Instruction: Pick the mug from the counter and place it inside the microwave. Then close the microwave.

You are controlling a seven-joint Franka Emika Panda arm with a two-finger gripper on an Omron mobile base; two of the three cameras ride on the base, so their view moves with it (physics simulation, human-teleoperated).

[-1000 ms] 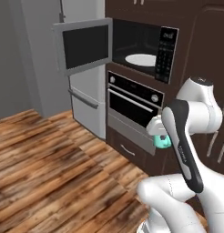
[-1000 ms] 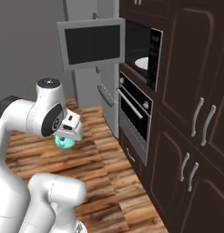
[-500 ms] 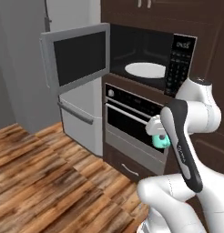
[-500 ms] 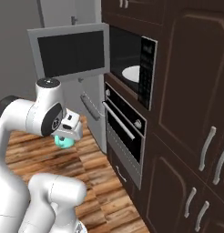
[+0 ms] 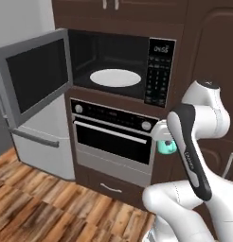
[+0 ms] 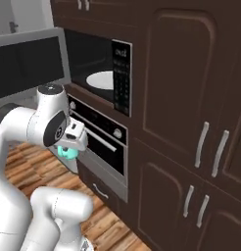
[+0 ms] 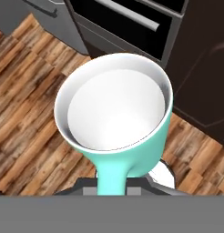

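A teal-green mug (image 7: 118, 113) with a white inside hangs upright over the wood floor, and my gripper (image 5: 163, 140) is shut on its handle. In the base views the mug (image 5: 166, 147) (image 6: 67, 153) sits in front of the oven, below the level of the microwave (image 5: 113, 61). The microwave stands open, its grey-framed door (image 5: 35, 80) swung out to the left. Its white turntable plate (image 5: 116, 78) lies bare in the dark cavity. The button panel (image 6: 121, 76) is on the right side. The counter is out of view.
Under the microwave sits a black oven (image 5: 113, 134) with a bar handle, and a drawer (image 5: 111, 186) below it. A grey appliance (image 5: 38, 142) stands to the left under the open door. Tall dark cabinets (image 6: 191, 122) fill the right. A wood floor (image 5: 33, 212) lies below.
The base has driven closer to the microwave wall, so the whole scene has grown and shifted. The arm keeps the same pose with the mug still in its grip.
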